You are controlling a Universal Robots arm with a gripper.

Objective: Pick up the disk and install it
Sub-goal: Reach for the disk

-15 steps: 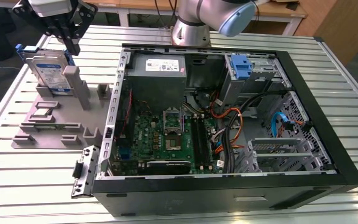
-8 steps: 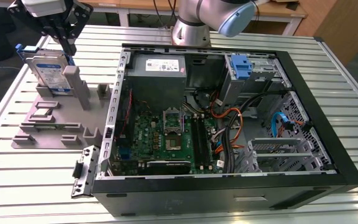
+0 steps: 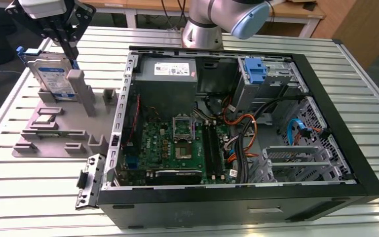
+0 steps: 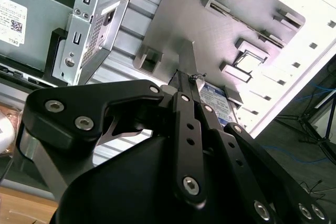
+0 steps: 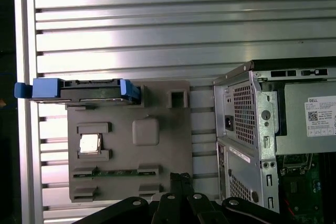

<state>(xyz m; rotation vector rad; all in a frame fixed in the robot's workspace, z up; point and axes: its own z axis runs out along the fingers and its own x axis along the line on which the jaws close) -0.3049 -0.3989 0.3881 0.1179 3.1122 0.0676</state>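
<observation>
The disk (image 3: 48,74) is a silver drive with a white-and-blue label in a blue carrier. It stands on edge in a slot at the back of the grey fixture plate (image 3: 51,136), at the exterior view's left. Seen edge-on in the first wrist view, the disk (image 5: 79,90) sits at one corner of the plate (image 5: 157,156). My gripper (image 3: 71,55) hangs above the fixture just beside the disk, fingers pressed together and holding nothing. In both wrist views its tips (image 5: 180,178) (image 4: 188,77) are apart from the disk (image 4: 218,98).
An open computer case (image 3: 347,148) lies to the exterior view's right of the fixture, with a power supply (image 3: 170,71), motherboard (image 3: 176,143), cables and a metal drive cage (image 3: 295,160). A blue bracket (image 3: 255,69) sits in its rear bay. A chip (image 5: 90,144) rests on the fixture.
</observation>
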